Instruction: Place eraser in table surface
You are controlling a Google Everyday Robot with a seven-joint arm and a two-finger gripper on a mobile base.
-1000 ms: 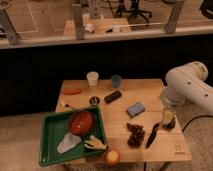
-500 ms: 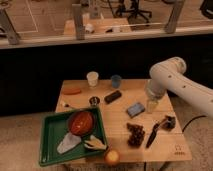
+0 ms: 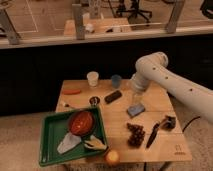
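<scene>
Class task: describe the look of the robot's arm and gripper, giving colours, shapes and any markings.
The arm is off-white, built of thick rounded tubes with a bulbous joint and small dark dots along its shell. The gripper, paler and narrower than the arm, hangs just above the blue-grey block.

We list one white arm (image 3: 175, 87), entering from the right and rising to a bent elbow (image 3: 152, 67) above and right of the jaws. We list one gripper (image 3: 136, 99), pointing down from the wrist, low over the tabletop (image 3: 162, 102).
</scene>
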